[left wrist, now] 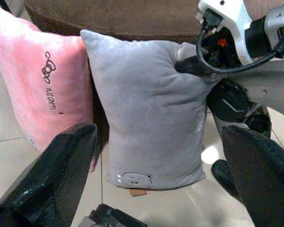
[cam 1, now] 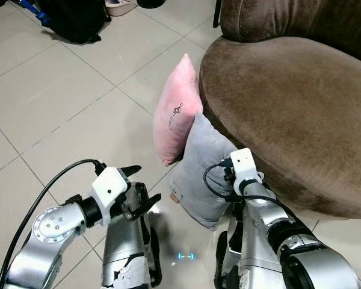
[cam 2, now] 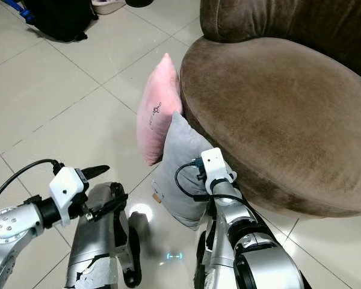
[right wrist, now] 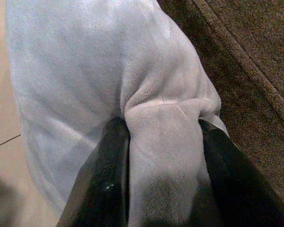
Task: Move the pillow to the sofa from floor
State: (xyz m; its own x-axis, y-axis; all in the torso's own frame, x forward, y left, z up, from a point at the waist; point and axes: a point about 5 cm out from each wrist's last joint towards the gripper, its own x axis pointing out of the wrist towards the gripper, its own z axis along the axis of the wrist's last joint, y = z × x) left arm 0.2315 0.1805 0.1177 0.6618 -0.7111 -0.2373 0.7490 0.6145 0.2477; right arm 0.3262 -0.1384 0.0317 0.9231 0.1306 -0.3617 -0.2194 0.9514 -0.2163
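Pale floor tiles (cam 1: pixel 60 90) fill the left of the frame, with the robot's own legs at the bottom edge. Lower left, the left end effector (cam 1: pixel 139 188) hovers with its fingers spread wide, pointed at the grey pillow (cam 1: pixel 204 162) but well short of it. Lower centre, the right end effector (right wrist: pixel 163 142) is pinched on a fold at that pillow's upper corner, so the right arm is plainly the nearer one. Standing upright on the floor, long axis vertical, the pillow leans on the brown sofa (cam 1: pixel 289 102). A pink pillow (cam 1: pixel 177 108) stands touching it, further up. For the lift, the seat lies up and right of the grip
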